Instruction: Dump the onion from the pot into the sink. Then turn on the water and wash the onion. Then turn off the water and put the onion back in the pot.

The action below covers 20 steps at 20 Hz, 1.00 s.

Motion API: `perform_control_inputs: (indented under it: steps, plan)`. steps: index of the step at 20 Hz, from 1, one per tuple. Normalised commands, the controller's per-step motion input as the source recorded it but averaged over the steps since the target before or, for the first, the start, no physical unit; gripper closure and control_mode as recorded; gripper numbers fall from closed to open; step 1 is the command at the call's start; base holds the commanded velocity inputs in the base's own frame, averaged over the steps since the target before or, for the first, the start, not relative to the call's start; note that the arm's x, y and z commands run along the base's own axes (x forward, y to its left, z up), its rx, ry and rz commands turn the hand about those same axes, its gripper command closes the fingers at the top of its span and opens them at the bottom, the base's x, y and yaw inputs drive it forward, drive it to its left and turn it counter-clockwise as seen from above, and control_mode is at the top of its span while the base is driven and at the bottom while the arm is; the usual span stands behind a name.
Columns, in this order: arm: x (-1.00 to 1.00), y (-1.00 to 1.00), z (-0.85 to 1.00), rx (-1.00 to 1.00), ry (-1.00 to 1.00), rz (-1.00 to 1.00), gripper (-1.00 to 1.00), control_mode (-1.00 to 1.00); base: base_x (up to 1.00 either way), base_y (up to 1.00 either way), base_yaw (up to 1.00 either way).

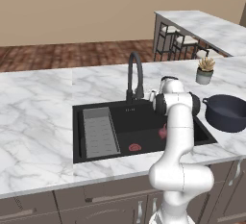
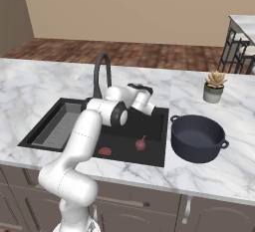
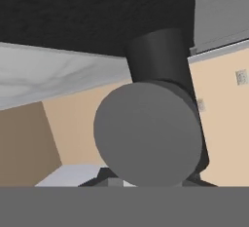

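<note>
The onion (image 2: 141,144) lies on the black floor of the sink (image 2: 69,107), low in the middle of the right base view. Its little tip points up. The red drain (image 2: 104,151) is just to its left, apart from it. In the left base view the onion (image 1: 163,131) peeks out from behind the white arm, a bit right of the middle, and the red drain (image 1: 135,147) sits lower and to the left of it.

The grey ribbed tray (image 1: 100,131) lies in the left part of the sink (image 1: 144,107). The black faucet (image 1: 135,76) stands at the back rim, curved over like a hook. No blue water runs from it.

The pot (image 2: 197,138) stands upright on the marble counter (image 2: 30,81), just right of the sink, at the right of the middle of the frame (it looks empty inside). In the left base view the pot (image 1: 227,112) is at the right edge. A small planter (image 2: 214,87) with a spiky plant stands behind the pot, farther back on the counter.

The arm bends over the sink, and the claw (image 2: 142,89) is up by the faucet's base at the back rim. The hand view is very close to a dark round post (image 3: 148,133), with the sink and counter upside down above it. I cannot tell whether the claw is spread or pinched.
</note>
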Motion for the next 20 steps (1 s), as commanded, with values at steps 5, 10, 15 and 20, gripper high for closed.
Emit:
perform_control_inputs:
  steps: [5, 10, 15, 20]
  plan:
    - [0.25, 0.00, 0.00, 0.09, 0.00, -0.02, 1.00, -1.00, 0.00, 0.00, 0.00]
    - [0.22, 0.07, 0.00, 0.02, 0.00, -0.09, 1.00, -1.00, 0.00, 0.00, 0.00]
    - [0.28, 0.12, 0.00, 0.00, 0.01, -0.10, 1.00, -1.00, 0.00, 0.00, 0.00]
    - [0.36, 0.01, 0.00, 0.01, 0.05, -0.08, 1.00, -1.00, 0.00, 0.00, 0.00]
